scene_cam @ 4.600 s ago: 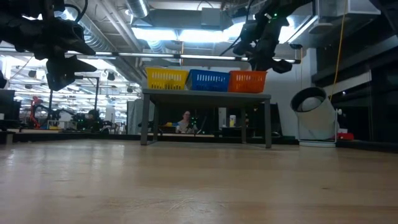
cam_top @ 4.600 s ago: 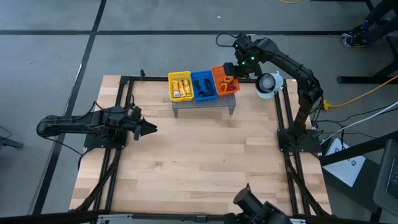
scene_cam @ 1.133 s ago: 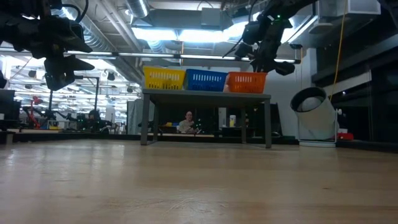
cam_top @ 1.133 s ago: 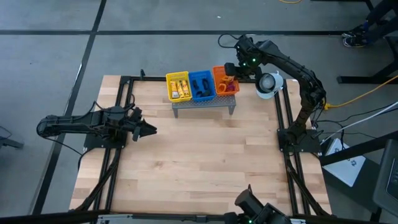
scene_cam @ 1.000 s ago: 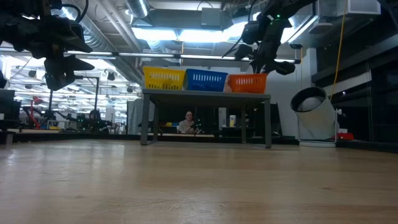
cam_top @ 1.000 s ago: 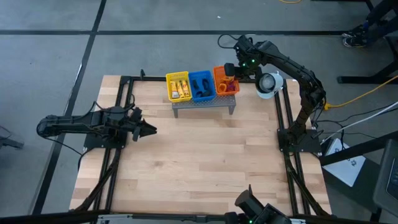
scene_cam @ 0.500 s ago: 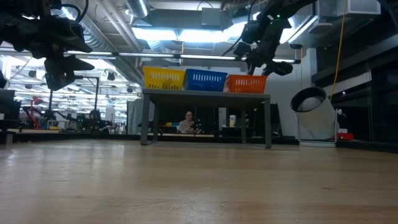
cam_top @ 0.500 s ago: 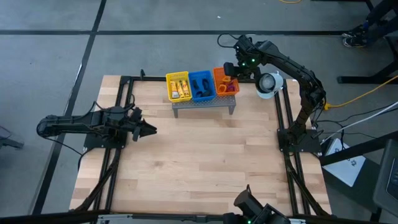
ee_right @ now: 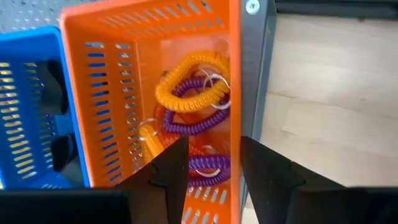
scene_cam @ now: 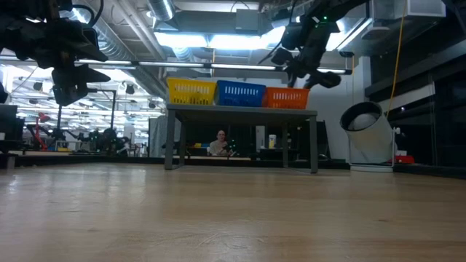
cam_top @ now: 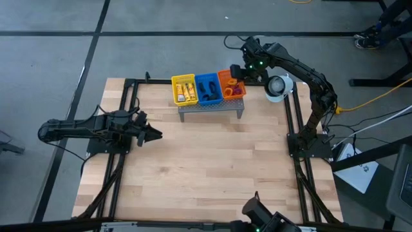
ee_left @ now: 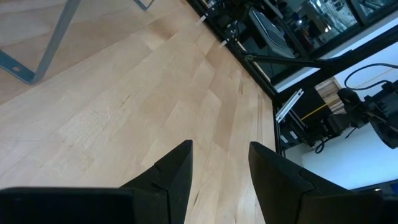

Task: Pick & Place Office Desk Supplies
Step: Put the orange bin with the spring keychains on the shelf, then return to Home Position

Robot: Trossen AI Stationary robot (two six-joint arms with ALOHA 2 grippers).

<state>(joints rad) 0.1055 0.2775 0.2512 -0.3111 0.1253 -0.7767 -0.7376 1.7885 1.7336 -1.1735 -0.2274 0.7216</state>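
- Right gripper [ee_right: 208, 165] hangs released above the orange tray [ee_right: 84, 106], likely because it has just shifted the tray by its rim.
- Left gripper [ee_left: 219, 165], parted and empty, waits over bare table [ee_left: 124, 106].

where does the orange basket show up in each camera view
High view: orange basket at the right end of the row on the grey stand.
Low view: orange basket rightmost on the stand.
Left wrist view: not in it.
Right wrist view: orange basket fills the middle.
Shared landmark: the blue basket beside it.
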